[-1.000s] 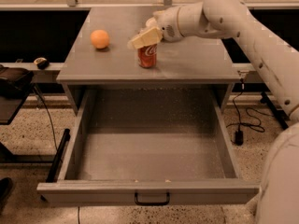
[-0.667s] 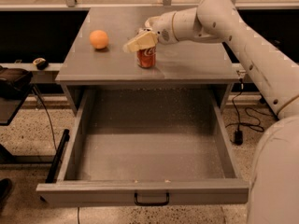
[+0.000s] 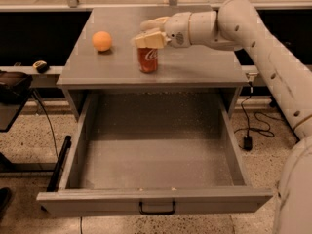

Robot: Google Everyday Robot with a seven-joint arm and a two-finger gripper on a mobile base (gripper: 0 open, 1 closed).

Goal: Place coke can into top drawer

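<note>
The coke can [image 3: 147, 61] is red with a white script logo. It stands upright on the grey cabinet top, about midway across near the front edge. My gripper [image 3: 150, 31] hovers at the can's top, reaching in from the right on the white arm. Its fingers are apart, one behind the can and the near fingertip [image 3: 147, 40] hiding the can's lid. The can still rests on the surface. The top drawer [image 3: 155, 201] is pulled fully out below, grey with speckled inner walls, a black handle [image 3: 157, 208] on its front, and nothing inside.
An orange ball [image 3: 102, 41] lies on the cabinet top to the left of the can. My white arm [image 3: 273, 67] runs down the right side. A dark stand [image 3: 14, 91] and cables stand on the floor at left.
My gripper has shifted slightly left over the can's top and the arm has swung a little. The can has shifted slightly left; the ball and drawer have not moved.
</note>
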